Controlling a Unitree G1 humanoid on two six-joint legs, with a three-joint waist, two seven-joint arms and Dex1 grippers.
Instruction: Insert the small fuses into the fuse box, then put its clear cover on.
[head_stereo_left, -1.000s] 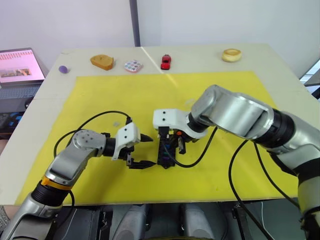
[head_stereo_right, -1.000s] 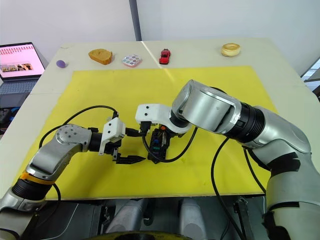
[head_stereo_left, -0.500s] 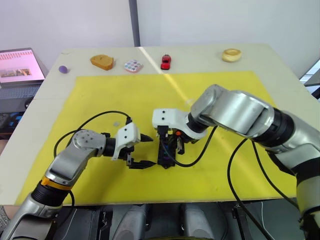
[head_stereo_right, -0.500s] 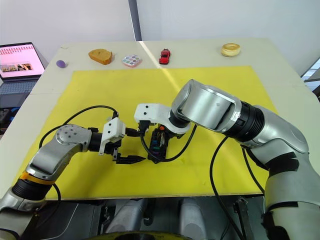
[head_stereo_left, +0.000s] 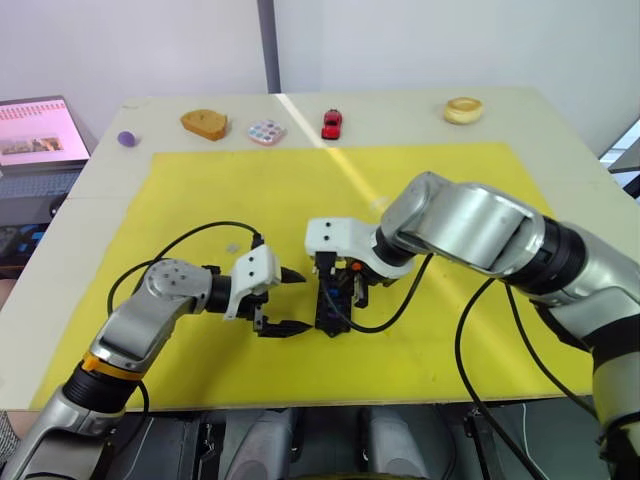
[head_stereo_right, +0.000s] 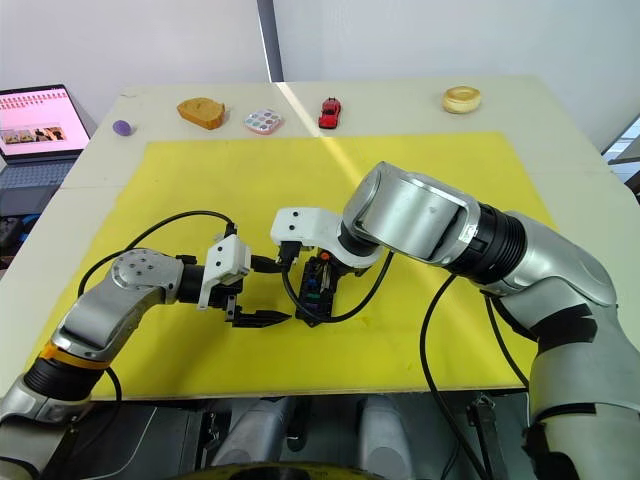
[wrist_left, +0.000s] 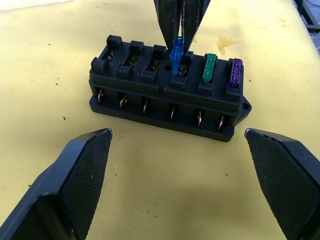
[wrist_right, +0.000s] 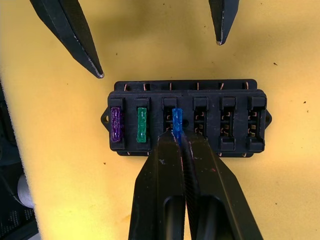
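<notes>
While a purple fuse (wrist_right: 116, 123) and a green fuse (wrist_right: 142, 124) already sat in the fuse box (wrist_right: 185, 122) at mid-mat, the right gripper (wrist_right: 177, 134) pinched a blue fuse (wrist_right: 176, 118) over the third slot. Four slots stood empty, so most of the fuses and the cover looked left to do. The left gripper (head_stereo_left: 283, 301) waited just beside the box, fingers spread wide and holding nothing. Wrist views revealed the slots; head views showed the yellow mat (head_stereo_left: 200, 190).

Silver arms, white wrists, black cables
</notes>
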